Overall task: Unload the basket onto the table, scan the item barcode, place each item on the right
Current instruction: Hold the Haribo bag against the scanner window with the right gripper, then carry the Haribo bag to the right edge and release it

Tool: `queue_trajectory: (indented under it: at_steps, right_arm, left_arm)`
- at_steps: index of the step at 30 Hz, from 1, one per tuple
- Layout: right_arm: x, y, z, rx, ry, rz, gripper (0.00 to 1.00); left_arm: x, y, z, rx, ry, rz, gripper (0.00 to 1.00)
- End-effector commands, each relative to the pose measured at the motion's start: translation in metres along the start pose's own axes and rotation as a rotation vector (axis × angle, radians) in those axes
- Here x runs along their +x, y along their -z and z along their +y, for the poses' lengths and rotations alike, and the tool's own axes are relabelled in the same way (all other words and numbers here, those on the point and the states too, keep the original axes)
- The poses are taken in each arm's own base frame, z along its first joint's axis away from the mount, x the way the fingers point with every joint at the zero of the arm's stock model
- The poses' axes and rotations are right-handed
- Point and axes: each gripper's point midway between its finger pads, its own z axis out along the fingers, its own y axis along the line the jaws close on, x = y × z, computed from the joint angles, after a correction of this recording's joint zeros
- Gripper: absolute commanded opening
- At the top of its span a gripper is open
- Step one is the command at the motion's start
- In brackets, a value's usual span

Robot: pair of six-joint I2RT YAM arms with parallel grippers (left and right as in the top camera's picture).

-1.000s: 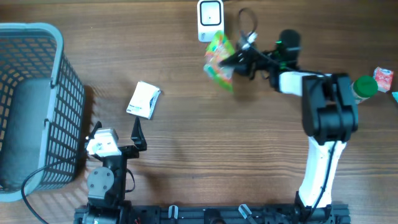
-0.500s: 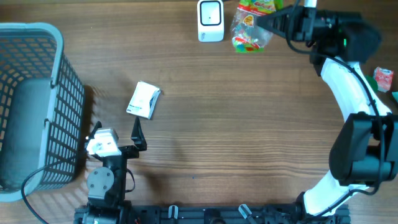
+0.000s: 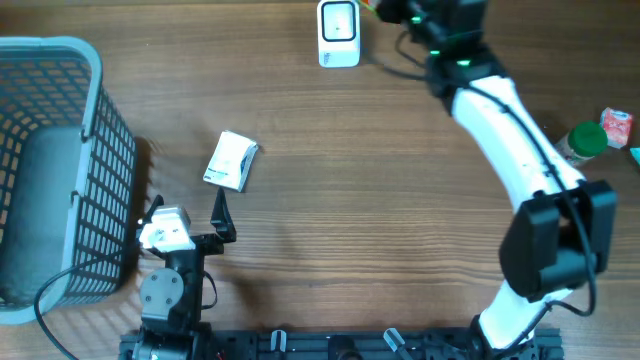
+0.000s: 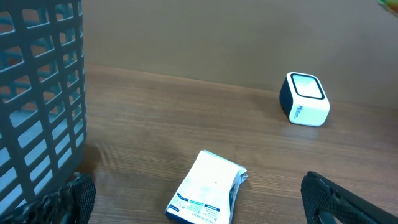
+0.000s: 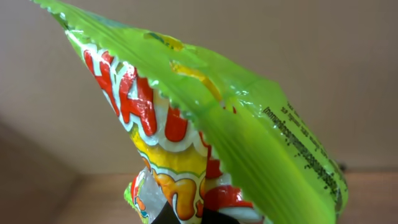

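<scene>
Snack bag (image 5: pixel 205 137), green with red and yellow print: gripped at its lower end by the right jaws, which are closed on it and show only as dark tips at the bottom edge of the right wrist view. From that pinch the bag rises up and away, its crimped seam running diagonally across the view and a block of small black print visible on its right side. A plain wall lies behind it.

Overhead, the right arm (image 3: pixel 500 110) reaches to the far edge of the table (image 3: pixel 350 200), with the bag lifted off the table just to the right of the white scanner (image 3: pixel 338 33); only a sliver of the bag shows there.

Left jaws: wide open and empty at the near edge of the table. A white packet (image 4: pixel 208 190) lies flat just beyond them, a grey basket (image 4: pixel 43 93) to their left, and the scanner farther back.
</scene>
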Motion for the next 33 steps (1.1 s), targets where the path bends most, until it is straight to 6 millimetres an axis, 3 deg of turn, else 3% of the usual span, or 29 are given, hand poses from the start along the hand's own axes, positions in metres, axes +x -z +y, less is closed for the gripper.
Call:
queue_trajectory:
  at_steps: [1,6,11,22,30,33]
  right_arm:
    - [0.013,-0.034,-0.037,0.21,0.132,-0.049,0.05]
    - [0.055,-0.063,-0.066,0.263,0.098,0.049,0.05]
    - [0.091,-0.075,-0.078,0.268,0.053,0.127,0.05]
    - [0.096,-0.079,-0.074,0.242,-0.062,0.124,0.05]
    - [0.119,-0.077,-0.064,0.178,-0.121,0.242,0.05]
    - [0.101,-0.063,-0.066,0.215,-0.095,0.288,0.05]
  left_arm:
    - [0.001,0.0,0.001,-0.005,0.009,-0.003,1.0]
    - [0.001,0.0,0.001,-0.005,0.009,-0.003,1.0]
    - [0.001,0.0,0.001,-0.005,0.009,-0.003,1.0]
    - [0.001,0.0,0.001,-0.005,0.009,-0.003,1.0]
    - [0.001,0.0,0.001,-0.005,0.009,-0.003,1.0]
    - [0.001,0.0,0.001,-0.005,0.01,-0.003,1.0]
